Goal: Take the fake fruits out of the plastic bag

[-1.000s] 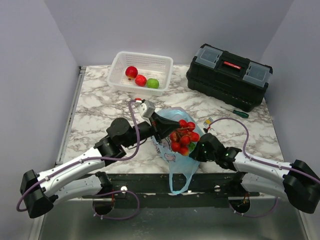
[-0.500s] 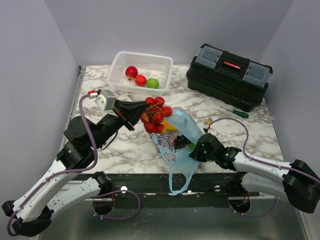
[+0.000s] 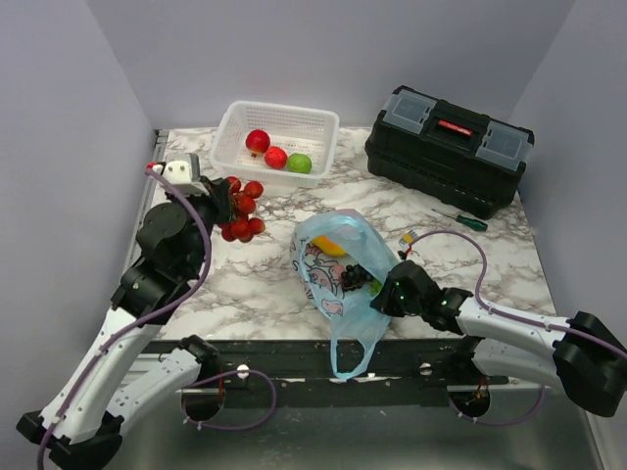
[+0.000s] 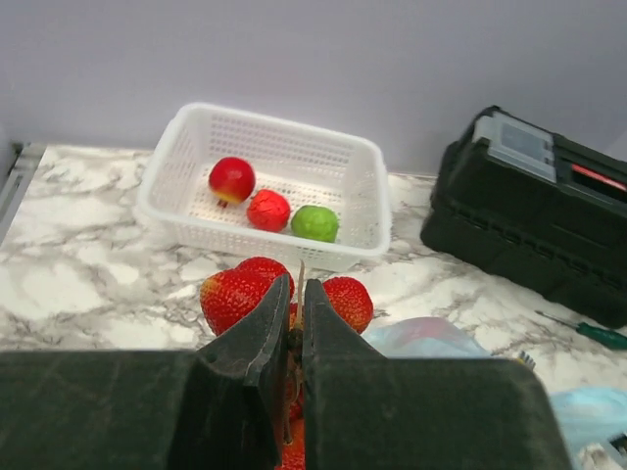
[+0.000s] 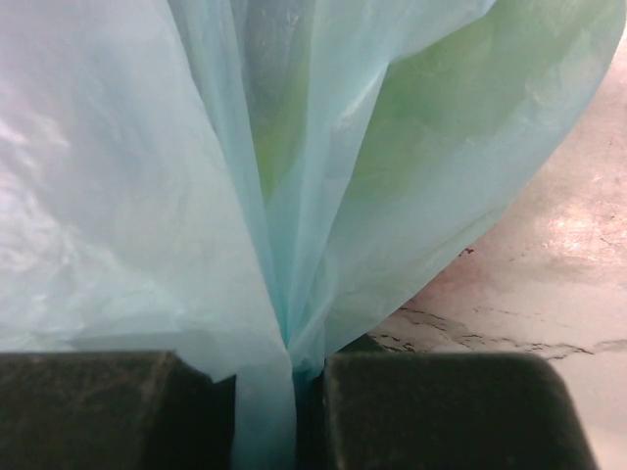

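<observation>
Over the left half of the bench (image 3: 196, 284) in the top view, the left claw (image 3: 221, 201) is gripping the cluster of red berries (image 3: 242, 211) and holding it in the air, well apart from the plastic bag (image 3: 328, 284). That bag is lying near the front edge at mid-bench, with 1 loop handle (image 3: 350, 354) hanging over the edge. A yellow-orange piece (image 3: 333, 248) and a bunch of near-black grapes (image 3: 355, 278) are showing at its mouth. The right claw (image 3: 379, 292) is pinching the bag's right side. At the back, a white lattice basket (image 3: 233, 125) is holding a red apple (image 3: 258, 141), a smaller red fruit (image 3: 276, 157) and a light-green round fruit (image 3: 300, 164). A black toolbox (image 3: 449, 147) is sitting at the back right, with a screwdriver (image 3: 460, 219) just in front of it.

From the left wrist, the claw (image 4: 297, 290) is closing tight on the cluster's thin stem, and the berries (image 4: 232, 297) are hanging beneath the fingers (image 4: 257, 343). Beyond them are the basket (image 4: 367, 211) and the toolbox (image 4: 529, 220); the bag (image 4: 421, 333) is lying below to the right.

From the right wrist, the claw (image 5: 281, 370) is clamping a gathered fold of the bag's light-blue film (image 5: 147, 196), and something green (image 5: 460, 137) is showing through it above the marble bench (image 5: 558, 284).
</observation>
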`<action>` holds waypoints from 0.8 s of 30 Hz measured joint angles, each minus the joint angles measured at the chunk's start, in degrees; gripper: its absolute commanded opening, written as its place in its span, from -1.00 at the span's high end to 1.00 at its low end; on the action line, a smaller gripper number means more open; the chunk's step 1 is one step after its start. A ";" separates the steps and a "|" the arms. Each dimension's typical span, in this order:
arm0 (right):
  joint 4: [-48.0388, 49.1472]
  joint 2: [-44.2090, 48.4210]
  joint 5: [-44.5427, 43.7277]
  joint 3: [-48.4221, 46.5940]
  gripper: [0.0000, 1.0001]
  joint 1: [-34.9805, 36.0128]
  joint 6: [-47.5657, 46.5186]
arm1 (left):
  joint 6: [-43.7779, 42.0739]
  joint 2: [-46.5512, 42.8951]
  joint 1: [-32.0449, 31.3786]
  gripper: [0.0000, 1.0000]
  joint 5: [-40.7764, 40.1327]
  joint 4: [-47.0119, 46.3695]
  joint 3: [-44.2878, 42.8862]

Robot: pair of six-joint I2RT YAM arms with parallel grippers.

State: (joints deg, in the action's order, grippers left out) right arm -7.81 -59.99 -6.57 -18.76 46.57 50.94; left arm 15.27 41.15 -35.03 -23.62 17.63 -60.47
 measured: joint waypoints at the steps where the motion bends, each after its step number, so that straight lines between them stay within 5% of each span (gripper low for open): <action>1: 0.00 0.00 0.00 0.00 0.72 0.00 0.00 | 1.70 1.44 2.16 1.00 -0.04 -0.31 0.33; 12: -0.07 0.33 0.00 0.02 0.72 -0.02 0.00 | 22.77 17.84 18.49 1.00 5.40 -11.93 2.49; 24: -0.02 0.13 0.00 0.09 0.72 0.00 -0.02 | 29.00 43.58 21.86 1.00 16.28 -31.93 -12.81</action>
State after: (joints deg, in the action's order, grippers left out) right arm -7.84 -59.86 -6.57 -18.68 46.57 50.92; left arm 44.27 84.73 -13.17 -7.33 -14.31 -73.28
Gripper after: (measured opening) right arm 0.142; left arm 0.047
